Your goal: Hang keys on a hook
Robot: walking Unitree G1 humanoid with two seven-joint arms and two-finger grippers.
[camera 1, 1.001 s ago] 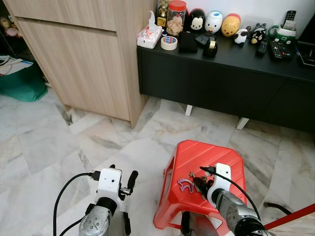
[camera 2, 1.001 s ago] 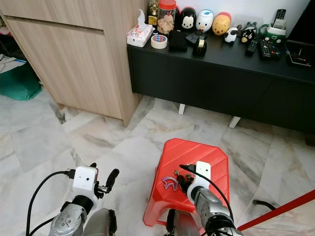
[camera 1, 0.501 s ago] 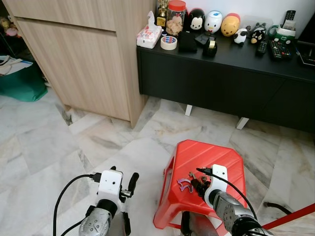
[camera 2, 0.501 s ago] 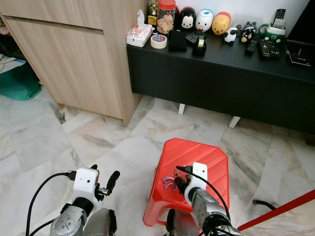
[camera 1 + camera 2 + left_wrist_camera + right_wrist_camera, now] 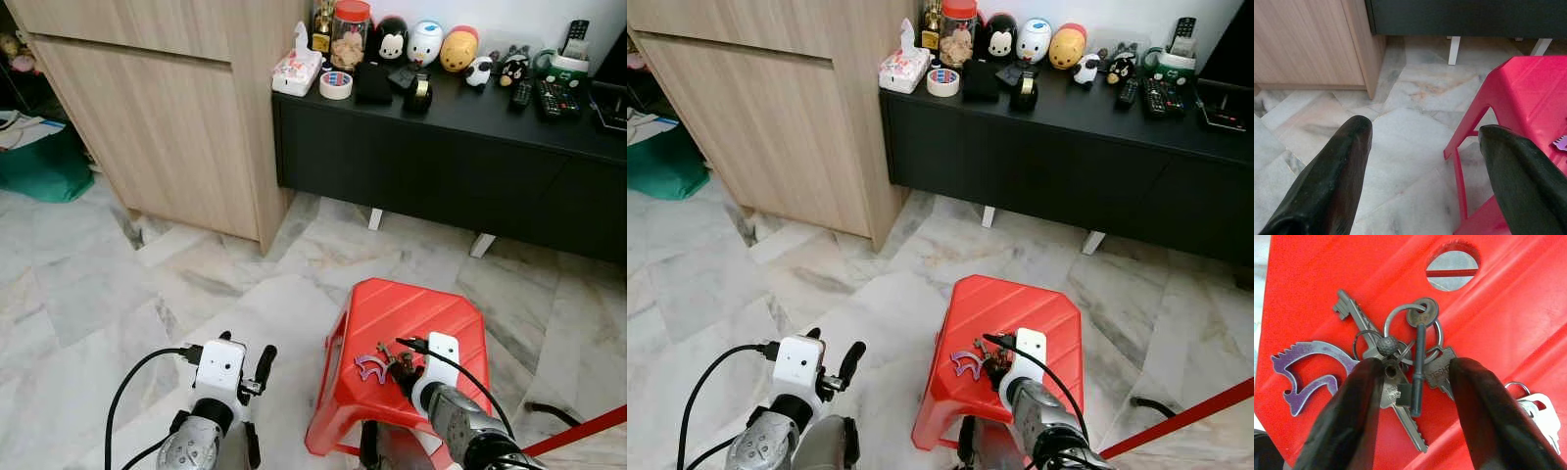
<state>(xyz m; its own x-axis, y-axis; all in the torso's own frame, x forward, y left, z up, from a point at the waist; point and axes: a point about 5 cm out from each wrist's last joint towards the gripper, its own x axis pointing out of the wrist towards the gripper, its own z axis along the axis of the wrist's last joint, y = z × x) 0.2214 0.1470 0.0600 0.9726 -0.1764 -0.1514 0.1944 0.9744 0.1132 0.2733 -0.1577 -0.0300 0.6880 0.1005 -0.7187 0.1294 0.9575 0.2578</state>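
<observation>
Red stool (image 5: 1528, 318), silver keys (image 5: 1410, 382) (purple charm (image 5: 1305, 372))

Note both silver arms: white wrist camera housings, looped black cables, left gripper (image 5: 257, 364) and right gripper (image 5: 1413, 396) with black fingers.

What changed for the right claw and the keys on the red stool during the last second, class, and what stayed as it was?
The right claw shifted slightly over the red stool, first to the left, then back to the right, ending with its open fingers either side of the keys. Nothing was lifted. The keys and their purple horse-shaped tag stayed on the stool, and the left claw stayed open and idle beside it.
</observation>
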